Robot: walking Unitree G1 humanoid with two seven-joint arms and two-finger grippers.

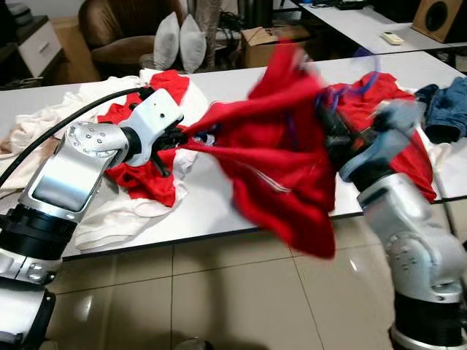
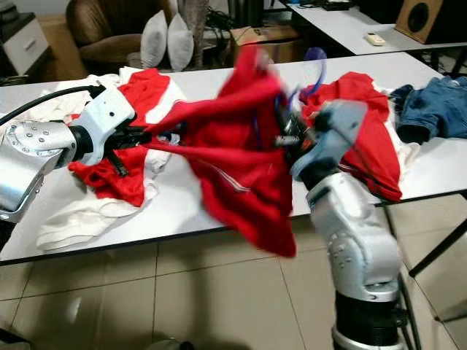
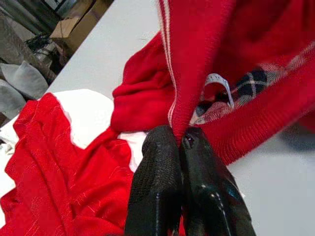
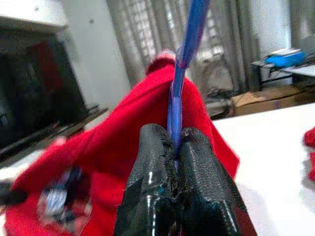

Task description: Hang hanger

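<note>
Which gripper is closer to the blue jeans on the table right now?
Right. The right gripper, shut on the blue hanger, is nearer the blue jeans; the left gripper, pinching the red sweater, is across the table.

Looking down from head height, plus two close wrist views.

Facing forward and down over the white counter [image 1: 219,204] and tiled floor [image 1: 219,292] from both eyes, sharing one scene, offset slightly sideways. Peering along the left hand [image 3: 179,142] from very near, at the red garment [image 3: 197,64] and counter also seen from the head. Peering along the right hand [image 4: 174,147], equally near, facing up toward the blue hanger [image 4: 184,59], curtains [image 4: 147,34] and room beyond.
</note>
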